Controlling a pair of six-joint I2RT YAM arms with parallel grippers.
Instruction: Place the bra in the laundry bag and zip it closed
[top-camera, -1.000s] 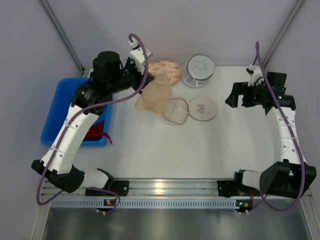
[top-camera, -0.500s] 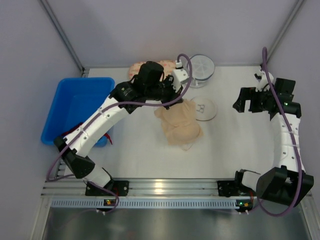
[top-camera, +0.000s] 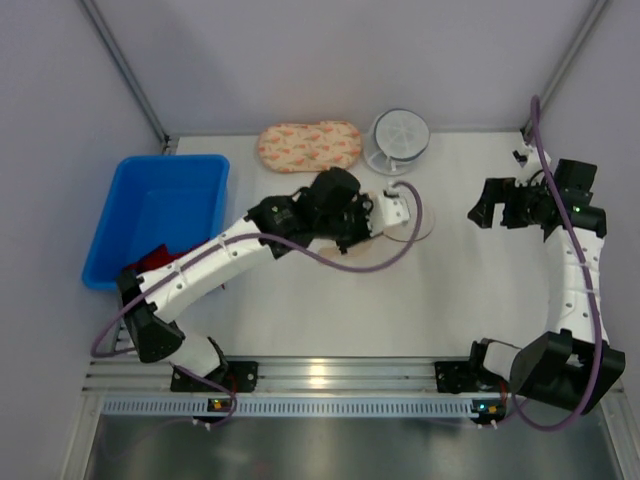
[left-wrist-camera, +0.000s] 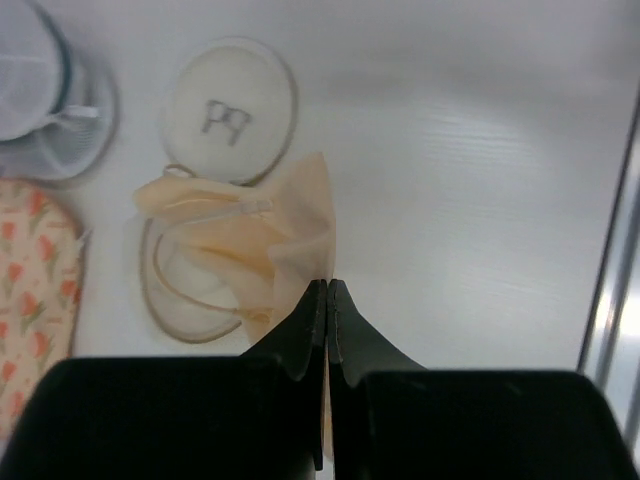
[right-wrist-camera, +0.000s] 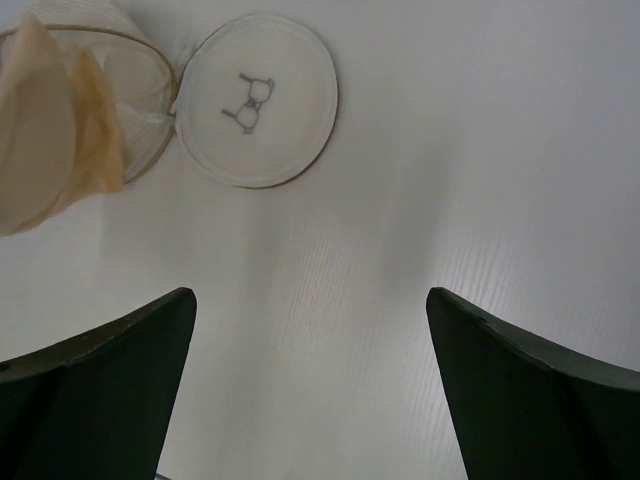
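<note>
My left gripper (left-wrist-camera: 328, 285) is shut on a fold of the beige bra (left-wrist-camera: 262, 235), which hangs from the jaws. The bra is in the air above the nearer open dome (left-wrist-camera: 180, 300) of the laundry bag. The bag's other dome (left-wrist-camera: 232, 110), with the small dark mark, lies flat beside it. From above, the left arm covers the bra and most of the laundry bag (top-camera: 422, 224). My right gripper (right-wrist-camera: 310, 295) hovers open over bare table to the right of the marked dome (right-wrist-camera: 260, 100), and the bra (right-wrist-camera: 50, 140) shows at that view's left edge.
A peach floral pouch (top-camera: 308, 145) and a white ribbed round container (top-camera: 398, 140) lie at the back. A blue bin (top-camera: 160, 200) at the left holds a red cloth (top-camera: 150, 262). Metal frame posts stand at the back corners.
The left arm has swung from the back left to the middle, carrying the bra over the laundry bag and lower, still in the air above its open dome. The right arm has shifted slightly, still open.
</note>
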